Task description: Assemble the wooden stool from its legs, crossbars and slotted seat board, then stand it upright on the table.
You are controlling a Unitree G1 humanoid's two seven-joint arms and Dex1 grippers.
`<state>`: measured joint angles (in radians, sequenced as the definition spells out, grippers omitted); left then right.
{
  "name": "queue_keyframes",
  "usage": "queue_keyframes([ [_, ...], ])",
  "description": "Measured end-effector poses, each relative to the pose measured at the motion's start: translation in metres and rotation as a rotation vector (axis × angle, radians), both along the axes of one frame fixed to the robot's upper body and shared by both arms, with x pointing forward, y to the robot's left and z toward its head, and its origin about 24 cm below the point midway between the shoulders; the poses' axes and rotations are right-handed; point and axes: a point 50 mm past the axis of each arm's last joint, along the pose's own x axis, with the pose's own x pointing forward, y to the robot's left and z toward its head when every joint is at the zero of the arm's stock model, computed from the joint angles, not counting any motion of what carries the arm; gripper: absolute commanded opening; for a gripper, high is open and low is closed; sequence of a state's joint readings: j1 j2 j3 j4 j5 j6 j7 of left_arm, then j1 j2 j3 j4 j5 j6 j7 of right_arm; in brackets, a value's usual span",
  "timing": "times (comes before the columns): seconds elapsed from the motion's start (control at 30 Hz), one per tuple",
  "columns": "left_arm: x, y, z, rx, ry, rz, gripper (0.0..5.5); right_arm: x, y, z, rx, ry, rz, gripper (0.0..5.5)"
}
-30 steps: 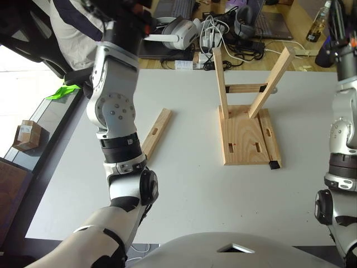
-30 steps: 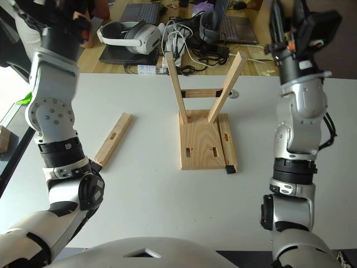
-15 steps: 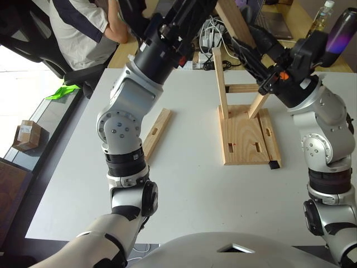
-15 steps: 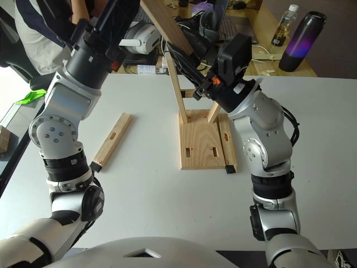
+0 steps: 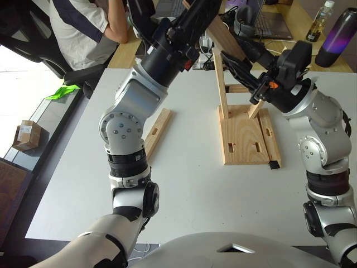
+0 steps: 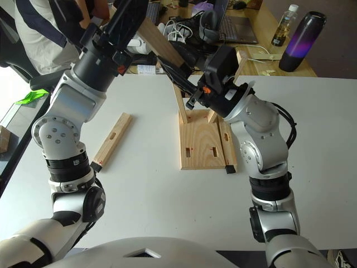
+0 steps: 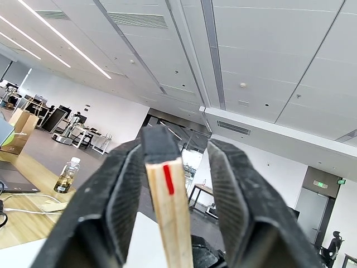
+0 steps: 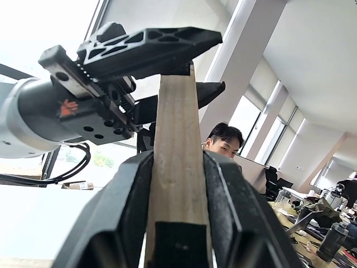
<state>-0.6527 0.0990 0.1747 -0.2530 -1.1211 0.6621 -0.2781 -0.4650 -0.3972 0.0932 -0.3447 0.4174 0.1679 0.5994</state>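
A wooden leg [image 5: 223,40] hangs slanted in the air above the back of the table. My left gripper [image 7: 177,162] is shut on its upper end, and my right gripper [image 8: 179,167] is shut on its lower end. In the left eye view the left gripper [image 5: 198,14] is high at the back and the right gripper [image 5: 239,59] is just above the half-built stool. The slotted seat board [image 5: 242,139] lies flat with two legs [image 5: 221,78] standing in it, joined by a crossbar [image 5: 244,88]. One loose piece [image 5: 270,139] lies against the board, another [image 5: 156,131] to its left.
Behind the white table [image 5: 189,190] runs a desk with a headset [image 6: 142,36], cables, and laptops [image 5: 273,22]. A bottle [image 5: 316,25] and a dark cylinder [image 5: 337,30] stand at the back right. The table's left edge drops to the floor.
A second ago both arms were raised apart at the sides. They have come together over the stool with the leg between them, and it has sunk slightly in the last half second.
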Motion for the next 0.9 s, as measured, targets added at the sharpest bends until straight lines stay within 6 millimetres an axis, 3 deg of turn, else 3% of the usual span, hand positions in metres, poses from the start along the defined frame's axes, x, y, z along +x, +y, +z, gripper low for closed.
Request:
queue_keyframes([
  [0.23,0.001,-0.002,-0.007,0.024,0.028,0.006,0.56,0.002,-0.001,-0.002,-0.025,-0.028,-0.036,1.3],
  [0.5,0.002,-0.005,-0.01,0.021,0.056,0.029,0.43,0.005,-0.001,-0.006,-0.034,-0.026,-0.061,1.3],
  [0.63,0.004,-0.003,-0.01,0.007,0.066,0.073,0.41,0.006,-0.002,-0.009,-0.064,-0.025,-0.077,2.21],
  [0.7,0.007,0.001,-0.01,-0.002,0.077,0.121,0.41,0.01,-0.007,-0.02,-0.163,0.02,-0.095,2.46],
  [0.83,0.021,0.017,-0.014,0.033,0.089,0.305,0.41,0.011,-0.023,-0.064,-0.466,0.165,-0.098,3.02],
  [0.9,0.031,0.04,-0.015,0.154,0.044,0.452,0.41,0.009,-0.04,-0.081,-0.57,0.226,-0.137,3.39],
])
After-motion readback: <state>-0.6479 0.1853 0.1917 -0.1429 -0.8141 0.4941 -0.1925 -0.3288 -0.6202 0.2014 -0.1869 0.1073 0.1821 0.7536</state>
